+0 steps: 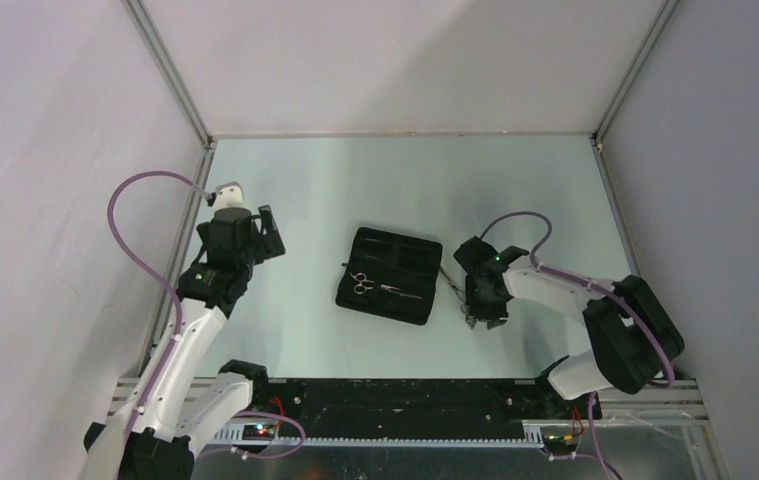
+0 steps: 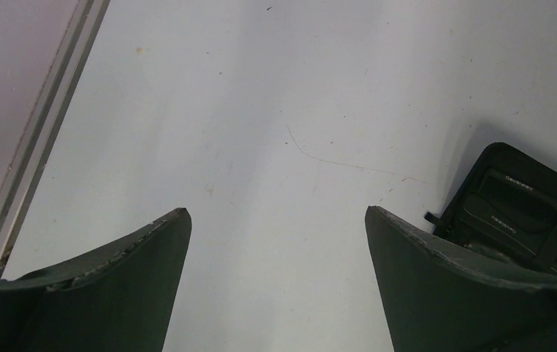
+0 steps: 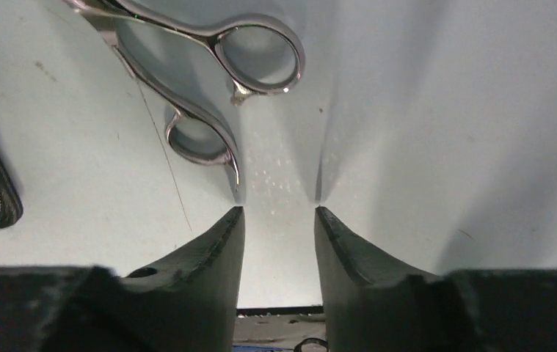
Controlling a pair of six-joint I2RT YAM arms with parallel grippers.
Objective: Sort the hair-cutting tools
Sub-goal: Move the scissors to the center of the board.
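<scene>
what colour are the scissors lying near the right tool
The scissors are shiny silver, clearest in the right wrist view.

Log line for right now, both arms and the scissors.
left gripper open, empty | right gripper open, behind scissors on table | second scissors on case

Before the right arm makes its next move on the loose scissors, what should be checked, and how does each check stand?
1. Right gripper empty, jaws a little apart: ok.
2. Loose scissors between the fingertips: not ok. They lie flat on the table, ahead of the tips and to one side.
3. Case lying open and away from the right gripper: ok.
4. Second scissors resting on the case: ok.
5. Left gripper wide open, empty and off to the side of the case: ok.
6. Combs located: cannot tell; the inside of the case is too dark.
</scene>
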